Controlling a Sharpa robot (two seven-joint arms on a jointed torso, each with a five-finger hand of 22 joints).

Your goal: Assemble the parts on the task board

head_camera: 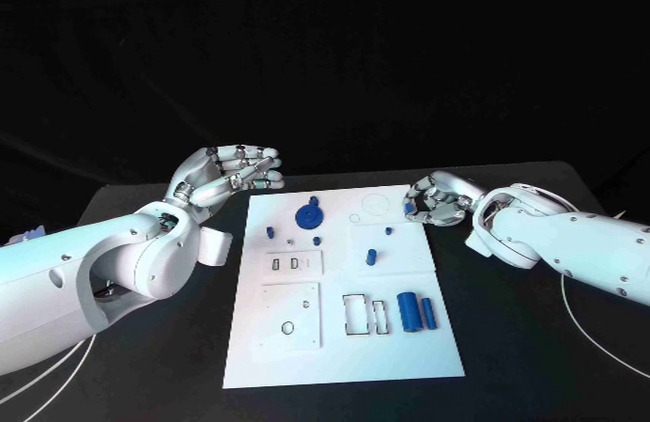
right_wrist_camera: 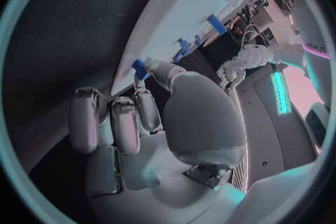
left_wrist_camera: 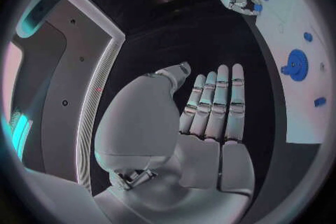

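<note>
2 hands flank the far end of the white board (head_camera: 346,347), and the right hand (head_camera: 439,200) is the one in contact with a part. It sits at the board's far right corner, fingers curled, and the right wrist view shows its thumb and a fingertip (right_wrist_camera: 149,69) closed round a small blue peg (right_wrist_camera: 140,67) just at the board's edge. The peg's long axis I cannot tell.

From that hand the rest of the board lies toward the robot and to its left. Nearest is a small blue stud (head_camera: 388,230), then a blue block (head_camera: 368,255); neither blocks the way. The blue gear (head_camera: 312,216) stands nearer the left hand (head_camera: 227,176), which hovers off the board's far left corner, fingers straight and close together, holding nothing. 2 blue cylinders (head_camera: 414,312) lie side by side lengthwise near the right edge.
</note>
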